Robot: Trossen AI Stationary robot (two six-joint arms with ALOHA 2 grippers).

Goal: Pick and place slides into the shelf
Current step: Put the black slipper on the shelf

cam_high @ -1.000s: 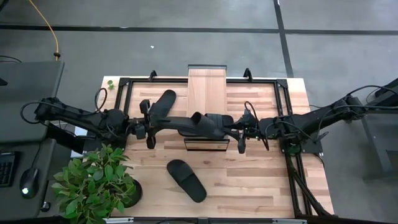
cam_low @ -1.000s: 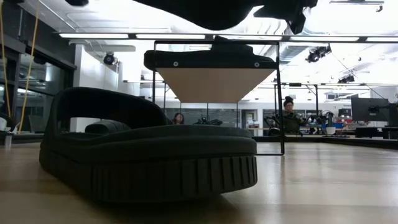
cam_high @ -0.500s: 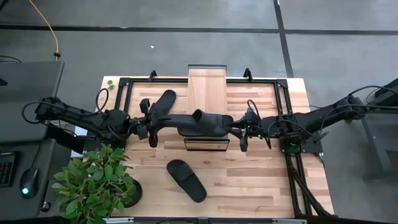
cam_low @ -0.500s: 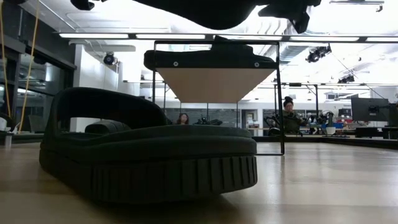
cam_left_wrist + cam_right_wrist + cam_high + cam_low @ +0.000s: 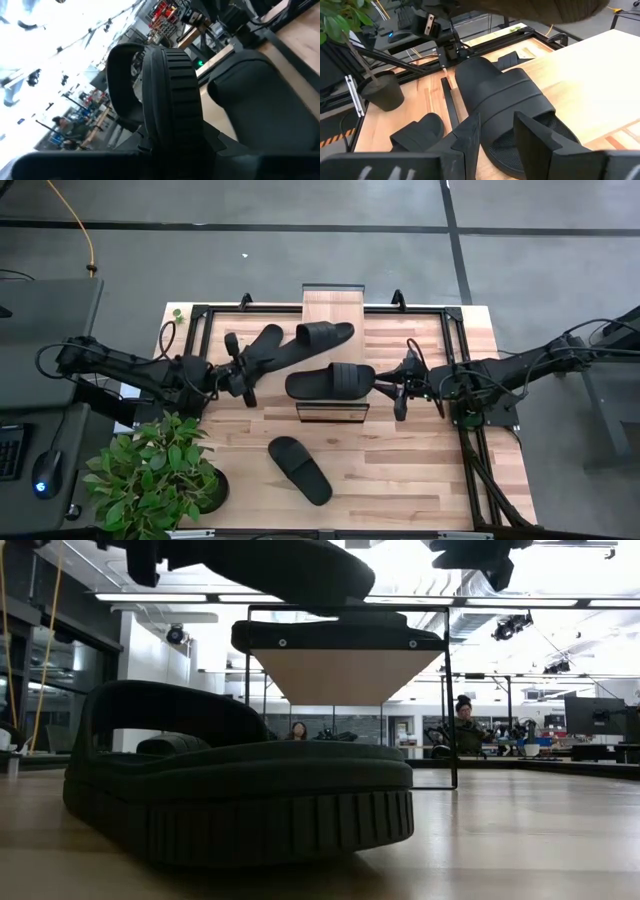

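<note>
While the left gripper (image 5: 243, 370) stays out of nothing's way at the table's left, its fingers are pressed on the heel of the held slide (image 5: 325, 333), which hangs tilted on edge above the rear part of the shelf (image 5: 330, 305), clear of the wood. Across the shelf's front end lies the shelf slide (image 5: 332, 380), set crosswise and overhanging both sides. The right gripper (image 5: 398, 388) sits just beside that slide's right end, its fingers (image 5: 470, 137) spread with nothing pinched between them. A third slide (image 5: 268, 340) shows on the table (image 5: 420, 470) left of the shelf, close under the left gripper and partly merged with the held one from above. The fourth slide (image 5: 300, 470) lies alone near the front edge, beside a potted plant (image 5: 155, 475) at the front left corner. Two people (image 5: 462, 725) sit in the room beyond.
</note>
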